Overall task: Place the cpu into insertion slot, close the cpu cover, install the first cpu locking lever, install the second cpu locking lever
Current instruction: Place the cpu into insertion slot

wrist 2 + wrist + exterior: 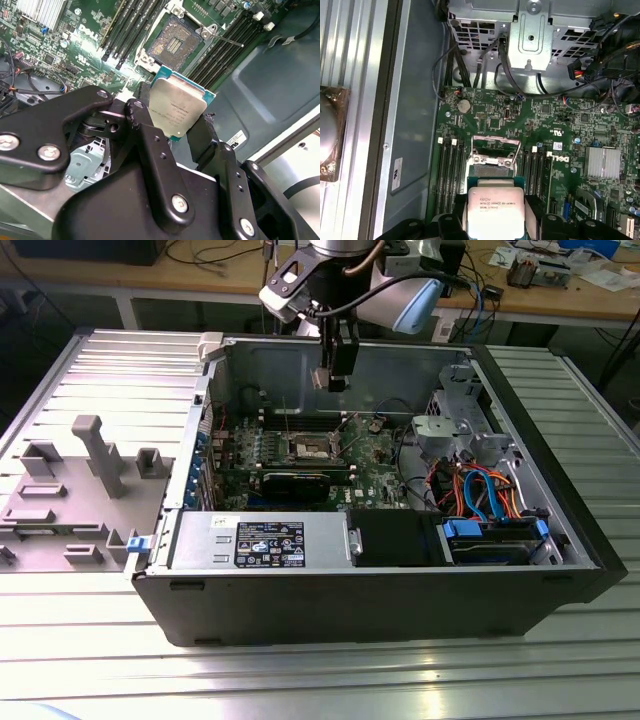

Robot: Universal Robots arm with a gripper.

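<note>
I see the cpu (177, 107) clamped by its edges in the pincer (175, 114), metal top facing the cam in both wrist views, black fingers (150, 145) pressed on opposite sides. It hangs in air over the green mobo (560, 130), apart from the insertion slot (172, 44), whose contact grid lies bare. The cpu cover (495, 144) stands tilted up at one side of the slot. A thin lever rod (225, 39) sticks out beside it. Black RAM slots (215, 62) flank the slot. All sits in an open PC case (350, 605), mid-desk on the ribbed metal desk (300, 680). A grey fixture (95, 455) lies by the desk's edge at the exterior view's left.
</note>
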